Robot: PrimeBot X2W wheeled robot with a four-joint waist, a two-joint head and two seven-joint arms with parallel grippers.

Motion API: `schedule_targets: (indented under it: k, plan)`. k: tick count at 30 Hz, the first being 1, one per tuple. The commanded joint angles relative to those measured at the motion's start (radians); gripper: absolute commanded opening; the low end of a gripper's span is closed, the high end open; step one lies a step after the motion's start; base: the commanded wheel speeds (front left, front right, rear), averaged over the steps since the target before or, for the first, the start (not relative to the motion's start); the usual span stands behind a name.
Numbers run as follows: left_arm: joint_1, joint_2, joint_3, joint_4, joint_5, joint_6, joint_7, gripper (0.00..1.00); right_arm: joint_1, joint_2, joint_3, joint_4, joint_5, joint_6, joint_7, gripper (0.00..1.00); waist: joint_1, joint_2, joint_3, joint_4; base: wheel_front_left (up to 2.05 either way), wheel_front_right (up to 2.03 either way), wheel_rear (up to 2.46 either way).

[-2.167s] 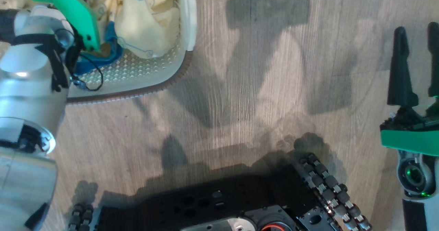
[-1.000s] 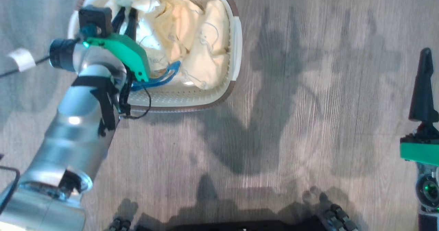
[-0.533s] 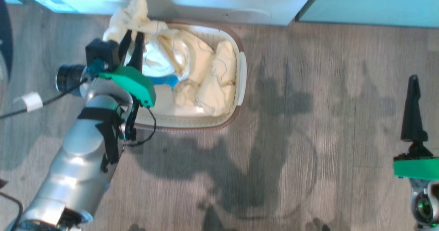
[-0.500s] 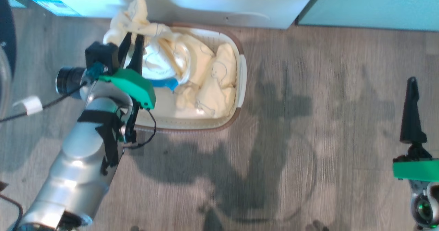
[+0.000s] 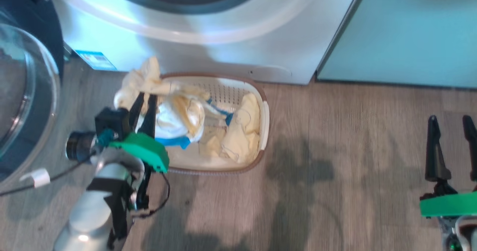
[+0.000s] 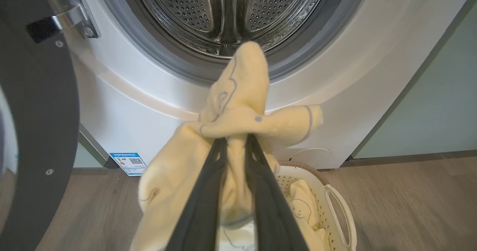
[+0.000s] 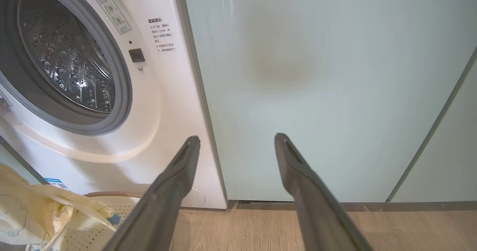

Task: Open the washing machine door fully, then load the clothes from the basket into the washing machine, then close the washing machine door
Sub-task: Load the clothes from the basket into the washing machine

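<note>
Could lose the garment (image 6: 238,94) on the way to the drum (image 6: 231,16): pinched only at a bunched fold, with most of the cloth hanging loose below and to either side of the left claw (image 6: 235,141). Might also drag a trailing end over the basket (image 5: 265,120) rim, or pull up a second piece from the clothes (image 5: 238,139) lying inside, given the blue-edged cloth (image 5: 173,142) hanging just under the grip. Could catch on the grey door seal (image 6: 164,55) or drape across the lip instead of dropping in, if let go too early; would then foul the closing of the washing machine door (image 5: 26,94), swung wide open at the left. Worth carrying well inside the washing machine (image 5: 223,38) before letting go. As for the left claw: nearly closed, fingers parted by no more than the cloth between them, clamped on that one pale yellow garment, held up above the basket and in front of the opening. Right claw (image 7: 237,138): spread wide, holding nothing, touching nothing, facing the mint cabinet panel (image 7: 316,76) beside the machine, well apart from the basket on the floor (image 5: 335,150).
</note>
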Motion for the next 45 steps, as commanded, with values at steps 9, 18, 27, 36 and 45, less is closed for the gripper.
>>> schedule_targets:
  k: [9, 18, 27, 36, 45]
  plan:
    - [0.087, 0.049, 0.028, -0.109, 0.004, 0.016, 0.007, 0.00, 0.057, -0.023, 0.030, 0.000, -0.018, -0.003, -0.006, 1.00, 0.0002, -0.0001, -0.143, 0.036, 0.00, 0.00, 0.00]
    - [0.170, 0.060, 0.026, -0.159, -0.009, 0.033, 0.029, 0.00, 0.106, -0.019, 0.037, -0.006, -0.023, -0.003, 0.008, 1.00, 0.0002, -0.0001, -0.222, 0.041, 0.00, 0.00, 0.00]
    - [0.199, 0.069, 0.021, -0.207, -0.009, 0.049, 0.046, 0.00, 0.126, -0.016, 0.037, -0.022, -0.028, -0.003, 0.024, 1.00, 0.0002, -0.0001, -0.239, 0.041, 0.00, 0.00, 0.00]
    - [0.206, 0.077, 0.021, -0.227, -0.012, 0.062, 0.058, 0.00, 0.128, -0.012, 0.044, -0.023, -0.027, -0.003, 0.028, 1.00, 0.0002, -0.0001, -0.240, 0.037, 0.00, 0.00, 0.00]
    - [0.201, 0.080, 0.019, -0.231, -0.019, 0.069, 0.059, 0.00, 0.122, -0.010, 0.051, -0.023, -0.024, -0.003, 0.028, 1.00, 0.0002, -0.0001, -0.229, 0.024, 0.00, 0.00, 0.00]
